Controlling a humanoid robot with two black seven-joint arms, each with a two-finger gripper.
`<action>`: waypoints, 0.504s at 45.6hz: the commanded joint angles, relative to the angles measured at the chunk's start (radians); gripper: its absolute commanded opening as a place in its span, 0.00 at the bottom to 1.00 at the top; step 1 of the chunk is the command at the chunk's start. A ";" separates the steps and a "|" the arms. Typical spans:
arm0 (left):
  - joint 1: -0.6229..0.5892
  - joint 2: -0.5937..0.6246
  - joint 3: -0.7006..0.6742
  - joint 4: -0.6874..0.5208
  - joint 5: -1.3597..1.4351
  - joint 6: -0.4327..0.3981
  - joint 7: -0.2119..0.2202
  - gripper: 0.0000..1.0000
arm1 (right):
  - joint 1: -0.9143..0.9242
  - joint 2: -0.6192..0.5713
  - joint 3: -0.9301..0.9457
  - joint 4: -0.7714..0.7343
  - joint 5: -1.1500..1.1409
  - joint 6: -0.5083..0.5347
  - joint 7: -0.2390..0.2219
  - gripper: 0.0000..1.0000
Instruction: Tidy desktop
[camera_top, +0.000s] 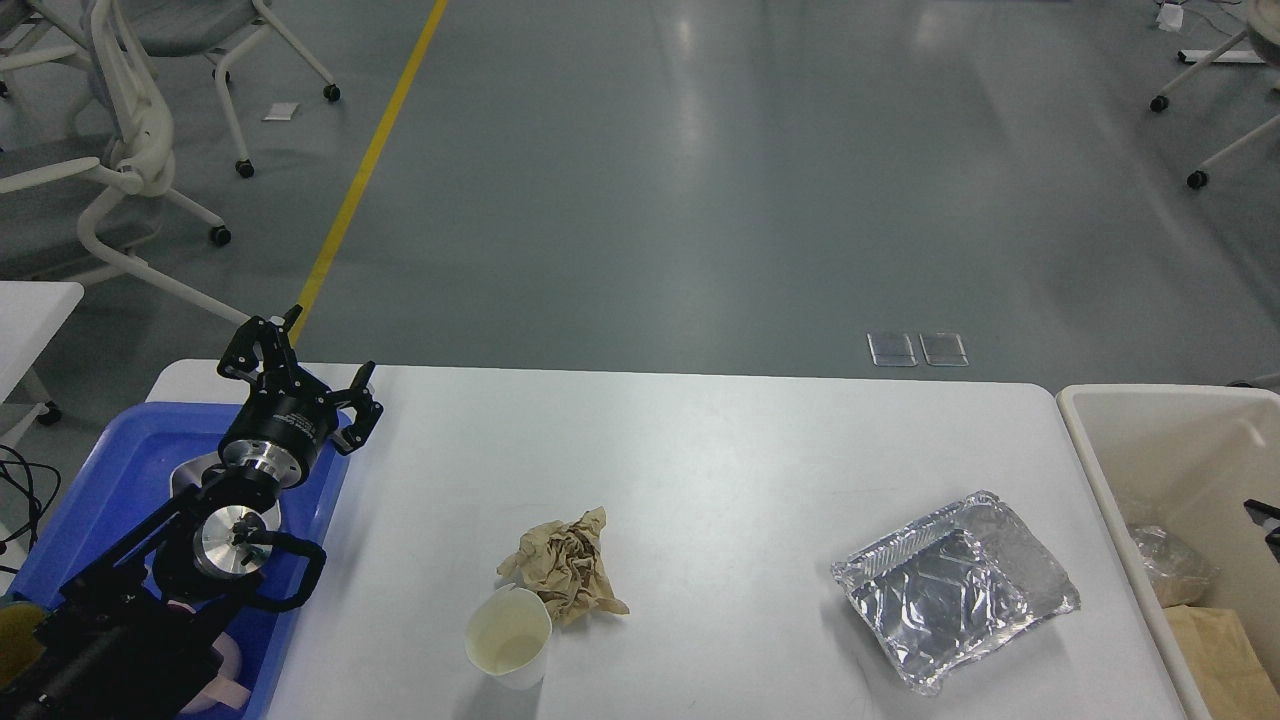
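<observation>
The white desktop held a paper cup touching crumpled brown paper, and a foil bag; the left gripper hung spread apart over the blue tray.

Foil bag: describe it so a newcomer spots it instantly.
On the white desktop, look to the right half, near the cream bin. The foil bag lies there alone: shiny, crinkled silver, unlike the brown crumpled paper and paper cup mid-table.

The left arm reaches up from the lower left corner, its wrist angled forward, and the left gripper hangs with both fingers spread wide apart. Only a dark sliver shows at the right edge.
</observation>
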 joint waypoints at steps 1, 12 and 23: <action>0.025 -0.001 0.001 -0.044 0.000 0.010 -0.002 0.96 | -0.007 0.017 -0.012 0.001 0.071 0.021 0.002 1.00; 0.043 -0.018 0.003 -0.078 -0.009 0.041 0.003 0.96 | -0.007 0.013 -0.013 0.005 0.140 0.039 0.002 1.00; 0.135 -0.007 0.024 -0.265 -0.008 0.122 -0.004 0.96 | -0.007 0.011 -0.015 0.005 0.217 0.070 0.002 1.00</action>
